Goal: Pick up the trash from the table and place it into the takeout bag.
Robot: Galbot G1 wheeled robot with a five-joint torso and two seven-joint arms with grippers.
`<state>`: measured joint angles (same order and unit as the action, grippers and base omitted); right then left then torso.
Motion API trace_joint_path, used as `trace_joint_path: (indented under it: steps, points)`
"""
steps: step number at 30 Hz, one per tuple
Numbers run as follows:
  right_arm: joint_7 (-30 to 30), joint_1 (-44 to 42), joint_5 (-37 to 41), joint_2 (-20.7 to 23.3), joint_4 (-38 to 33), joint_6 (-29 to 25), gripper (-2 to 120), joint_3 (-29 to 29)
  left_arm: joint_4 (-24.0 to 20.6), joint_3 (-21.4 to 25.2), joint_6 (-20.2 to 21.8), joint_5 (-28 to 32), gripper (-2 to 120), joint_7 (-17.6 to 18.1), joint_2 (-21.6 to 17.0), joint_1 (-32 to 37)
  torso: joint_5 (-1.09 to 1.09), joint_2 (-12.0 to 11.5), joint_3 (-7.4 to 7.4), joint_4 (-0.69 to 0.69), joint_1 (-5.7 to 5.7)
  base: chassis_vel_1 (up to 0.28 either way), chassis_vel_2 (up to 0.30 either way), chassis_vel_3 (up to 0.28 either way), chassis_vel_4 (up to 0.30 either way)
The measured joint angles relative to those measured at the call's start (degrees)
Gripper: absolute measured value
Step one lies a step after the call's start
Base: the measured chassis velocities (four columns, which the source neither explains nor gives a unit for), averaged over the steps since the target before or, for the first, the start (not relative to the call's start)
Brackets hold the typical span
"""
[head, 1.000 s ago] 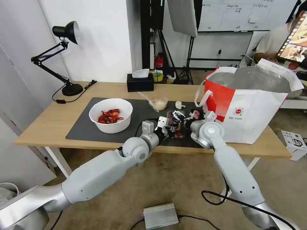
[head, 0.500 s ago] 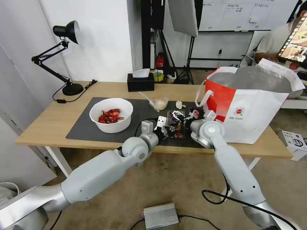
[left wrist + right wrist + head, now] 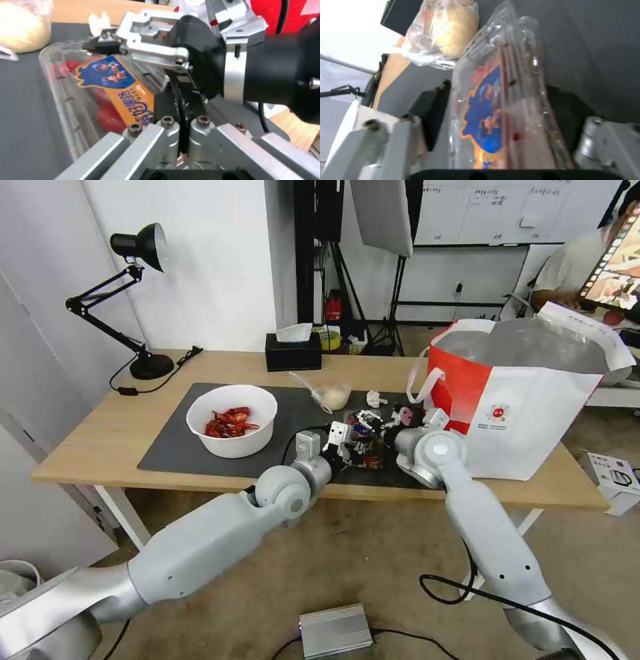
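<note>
On the wooden table [image 3: 120, 427], the clear tray [image 3: 365, 443] lies on the dark mat [image 3: 293, 410] beside the bag [image 3: 527, 400]. Right gripper [image 3: 500, 110] fingers sit apart around the tray. Left gripper [image 3: 181, 125] fingers are together at its edge.

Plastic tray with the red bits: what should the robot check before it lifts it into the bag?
1. Right gripper around the clear tray: ok.
2. Firm hold on the tray: cannot tell.
3. Left gripper close at the tray's near edge: ok.
4. Takeout bag standing with its mouth open: ok.
5. Tray lid shut so bits stay in: cannot tell.
</note>
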<state>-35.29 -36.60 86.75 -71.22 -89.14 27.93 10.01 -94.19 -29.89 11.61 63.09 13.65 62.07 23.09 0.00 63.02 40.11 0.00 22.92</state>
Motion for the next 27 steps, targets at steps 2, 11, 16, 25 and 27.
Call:
trace_joint_path:
  steps: [2,11,16,25,27]
  points:
    - [0.0,-0.2,0.0,0.0,0.0,0.0,56,0.0,0.0,0.0,-0.1,0.0,0,0.0,0.0,0.0,0.00,0.0,0.00,0.00,0.00,0.000,0.000,0.000,0.000]
    - [0.1,-0.9,0.0,0.0,-0.1,0.0,25,0.2,0.0,0.1,-0.1,0.1,0,0.0,0.1,0.0,0.00,0.0,-0.01,0.00,0.00,0.000,0.000,0.000,0.000]
    - [0.1,-1.2,0.2,0.3,-0.5,0.0,4,0.4,0.0,0.1,-0.1,0.2,0,0.0,0.3,-0.1,0.00,0.0,-0.01,0.00,0.00,0.000,0.000,0.000,0.000]
    - [0.1,-1.9,0.3,0.6,-0.8,0.0,0,0.7,-0.1,0.3,-0.1,0.9,17,0.1,0.4,-0.2,0.00,0.0,-0.01,0.00,0.00,0.000,0.000,0.000,0.000]
    - [0.0,-2.0,0.3,0.7,-0.9,-0.1,0,0.9,-0.2,0.7,0.0,1.2,28,0.3,0.3,-0.2,0.00,0.0,-0.01,0.00,0.00,0.000,0.000,0.000,0.000]
